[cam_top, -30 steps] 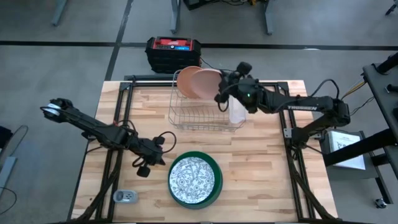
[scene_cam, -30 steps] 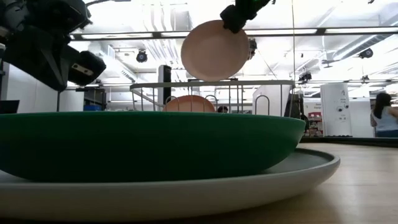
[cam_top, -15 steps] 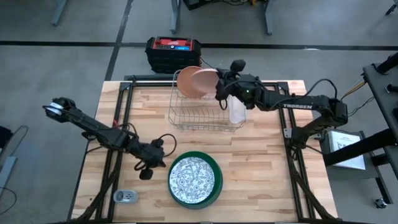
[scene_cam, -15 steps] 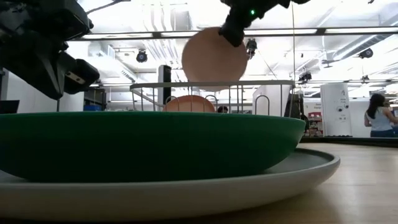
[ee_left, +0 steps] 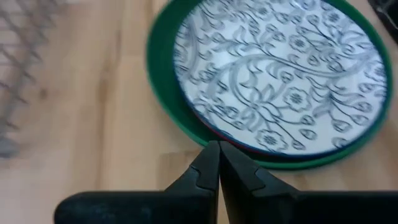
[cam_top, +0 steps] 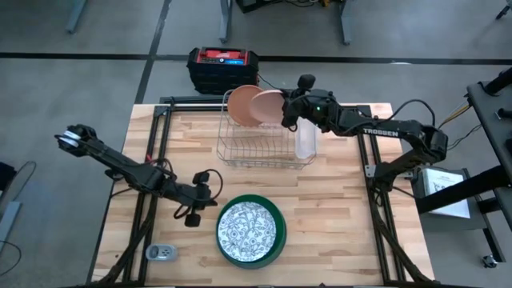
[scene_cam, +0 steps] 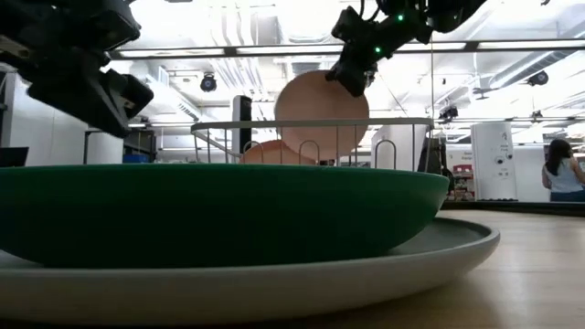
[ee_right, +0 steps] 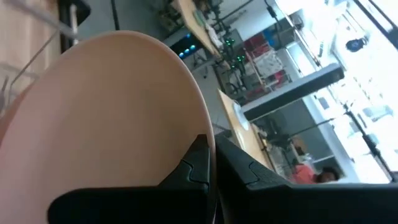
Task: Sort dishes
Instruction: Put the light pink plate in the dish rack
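Your right gripper (cam_top: 286, 112) is up at the far side of the table, over the silver wire rack (cam_top: 260, 148), and its jaws are clamped on the rim of a terracotta-pink plate (cam_top: 267, 106). That plate stands on edge, with its lower part behind the rack's wires in the low view (scene_cam: 322, 114), and the right wrist view shows the two dark fingers pinched tight onto its edge (ee_right: 112, 118). A second pink plate (cam_top: 242, 104) already stands in the rack just beside it, nearer the far-left corner, and the two overlap when you look from above. A clear plastic tub (cam_top: 305, 140) sits against the rack's right side, under your right arm. Your left gripper (cam_top: 194, 210) waits low over the wooden table (cam_top: 336, 216), just left of the plate stack at the near middle, with its jaws closed on nothing; the left wrist view shows the fingertips pressed together (ee_left: 219, 163) right at the stack's edge. That stack has a patterned plate (cam_top: 251, 231) on top of a dark green plate (cam_top: 278, 214), and the low view shows a pale grey plate (scene_cam: 366, 274) underneath them. A small grey power outlet lies near the table's front-left corner.
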`<state>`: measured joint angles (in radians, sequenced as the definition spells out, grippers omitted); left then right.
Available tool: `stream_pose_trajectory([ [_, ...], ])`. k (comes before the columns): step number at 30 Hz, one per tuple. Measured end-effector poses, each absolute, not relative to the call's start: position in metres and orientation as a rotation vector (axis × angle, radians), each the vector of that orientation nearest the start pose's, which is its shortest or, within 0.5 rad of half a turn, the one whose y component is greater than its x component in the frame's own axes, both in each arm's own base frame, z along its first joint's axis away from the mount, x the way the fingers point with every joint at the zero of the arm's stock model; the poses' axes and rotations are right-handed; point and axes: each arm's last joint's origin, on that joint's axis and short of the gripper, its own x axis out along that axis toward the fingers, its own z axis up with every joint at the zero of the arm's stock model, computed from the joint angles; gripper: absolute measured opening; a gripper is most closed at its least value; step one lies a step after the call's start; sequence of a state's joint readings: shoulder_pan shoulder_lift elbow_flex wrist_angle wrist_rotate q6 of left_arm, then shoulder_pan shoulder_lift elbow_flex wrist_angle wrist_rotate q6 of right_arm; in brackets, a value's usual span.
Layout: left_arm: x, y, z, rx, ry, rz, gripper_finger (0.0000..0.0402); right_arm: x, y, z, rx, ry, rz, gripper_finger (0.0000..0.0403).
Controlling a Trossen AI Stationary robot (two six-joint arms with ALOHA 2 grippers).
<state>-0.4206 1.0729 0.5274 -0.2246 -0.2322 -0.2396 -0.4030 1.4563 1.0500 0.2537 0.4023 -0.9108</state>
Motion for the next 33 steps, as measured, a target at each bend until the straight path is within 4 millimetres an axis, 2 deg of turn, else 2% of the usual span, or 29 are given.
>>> stream_pose_trajectory([
  [4,0.188,-0.074,0.197,0.053,0.697,-0.015,0.0,0.304,-0.138,0.315,-0.877,0.41,-0.591,0.0],
  [9,0.188,-0.072,0.201,0.103,0.653,0.036,0.0,0.311,-0.137,0.321,-1.034,0.254,-0.471,0.0],
  [12,0.188,-0.07,0.203,0.127,0.636,0.074,0.0,0.314,-0.139,0.326,-1.258,0.186,-0.457,0.0],
  [15,0.187,-0.068,0.206,0.168,0.616,0.117,0.0,0.316,-0.14,0.326,-1.549,0.141,-0.351,0.0],
  [17,0.186,-0.067,0.208,0.188,0.598,0.146,0.0,0.32,-0.14,0.323,-1.65,0.103,-0.27,0.0],
  [20,0.183,-0.065,0.213,0.203,0.568,0.178,0.0,0.328,-0.141,0.323,-1.667,0.052,-0.223,0.0],
  [24,0.179,-0.062,0.22,0.192,0.53,0.189,0.0,0.344,-0.138,0.318,-1.775,-0.014,-0.12,0.0],
  [28,0.174,-0.06,0.228,0.17,0.492,0.188,0.0,0.364,-0.137,0.312,-1.763,-0.043,0.008,0.0],
  [33,0.169,-0.058,0.235,0.169,0.455,0.182,0.0,0.384,-0.144,0.3,-1.781,-0.019,0.08,0.0],
])
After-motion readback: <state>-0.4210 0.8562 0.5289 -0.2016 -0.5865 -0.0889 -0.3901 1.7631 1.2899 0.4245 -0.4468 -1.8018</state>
